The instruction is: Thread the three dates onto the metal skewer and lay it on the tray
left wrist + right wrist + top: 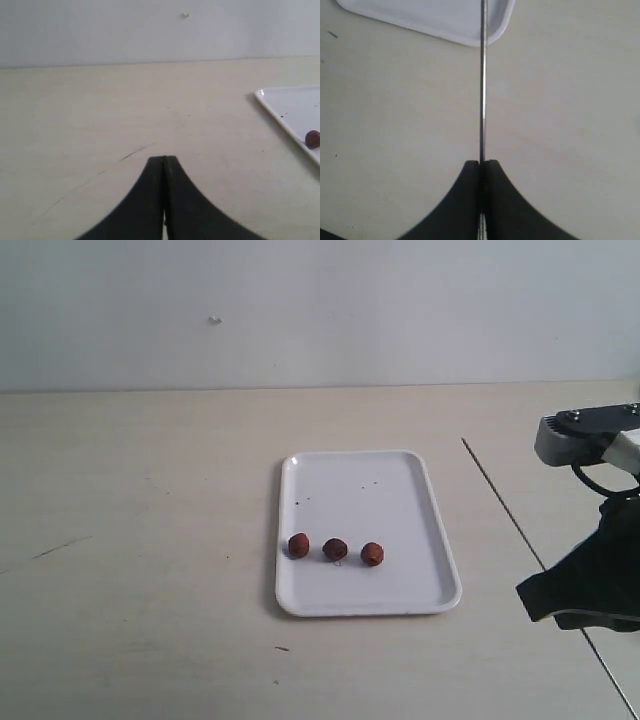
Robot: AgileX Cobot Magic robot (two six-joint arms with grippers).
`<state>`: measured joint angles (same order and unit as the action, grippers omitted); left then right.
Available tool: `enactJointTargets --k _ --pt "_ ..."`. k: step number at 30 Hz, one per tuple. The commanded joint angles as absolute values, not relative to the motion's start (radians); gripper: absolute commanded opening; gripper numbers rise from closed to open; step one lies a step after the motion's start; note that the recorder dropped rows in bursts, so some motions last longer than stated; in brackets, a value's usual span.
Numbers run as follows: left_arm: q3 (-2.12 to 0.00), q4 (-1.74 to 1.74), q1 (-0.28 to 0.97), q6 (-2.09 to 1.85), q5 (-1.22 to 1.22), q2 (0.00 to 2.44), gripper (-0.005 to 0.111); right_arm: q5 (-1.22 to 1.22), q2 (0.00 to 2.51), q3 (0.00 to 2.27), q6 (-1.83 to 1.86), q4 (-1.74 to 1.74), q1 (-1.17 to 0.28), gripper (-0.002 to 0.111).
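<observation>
The three dates (335,549) lie in a row near the front of the white tray (360,490). My right gripper (481,162) is shut on the metal skewer (482,100), whose thin rod runs straight out over a rounded corner of the tray (430,20). In the exterior view the right gripper (522,590) hangs just right of the tray; the skewer shows there as a thin dark diagonal line. My left gripper (163,159) is shut with nothing in it, over bare table left of the tray (290,107), where one date (312,139) shows. The exterior view does not show the left gripper.
The skewer crosses over the table diagonally to the right of the tray. A pale wall (320,310) rises behind the table's far edge. Small scratches (137,151) mark the tabletop to the left.
</observation>
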<state>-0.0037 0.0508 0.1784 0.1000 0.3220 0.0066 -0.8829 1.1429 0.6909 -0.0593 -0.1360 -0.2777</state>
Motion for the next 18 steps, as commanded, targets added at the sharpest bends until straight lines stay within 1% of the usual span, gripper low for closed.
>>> enactJointTargets --k 1,2,3,5,6,10,15,18 --pt "0.000 0.031 0.182 0.115 0.125 0.000 0.000 -0.836 1.135 0.687 -0.049 -0.143 -0.278 0.000" --pt "0.000 -0.012 0.182 0.161 0.039 0.000 0.000 -0.835 1.135 0.687 -0.052 -0.151 -0.278 0.000" --pt "0.000 -0.042 0.182 0.262 -0.103 0.000 0.000 -0.842 1.135 0.687 -0.050 -0.158 -0.278 0.000" --pt "0.000 -0.042 0.182 0.297 -0.294 0.000 0.000 -0.842 1.135 0.687 -0.050 -0.158 -0.278 0.000" --pt "0.000 -0.042 0.182 0.317 -0.350 0.000 0.000 -0.842 1.135 0.687 -0.050 -0.158 -0.278 0.000" --pt "0.000 -0.042 0.182 0.349 -0.461 0.000 0.000 -0.883 1.135 0.687 -0.052 -0.168 -0.278 0.000" --pt "0.000 -0.042 0.182 0.415 -0.509 0.000 0.000 -0.888 1.135 0.687 -0.052 -0.168 -0.278 0.000" --pt "0.000 -0.055 0.182 0.427 -0.688 0.000 0.000 -0.888 1.135 0.687 -0.052 -0.168 -0.278 0.000"
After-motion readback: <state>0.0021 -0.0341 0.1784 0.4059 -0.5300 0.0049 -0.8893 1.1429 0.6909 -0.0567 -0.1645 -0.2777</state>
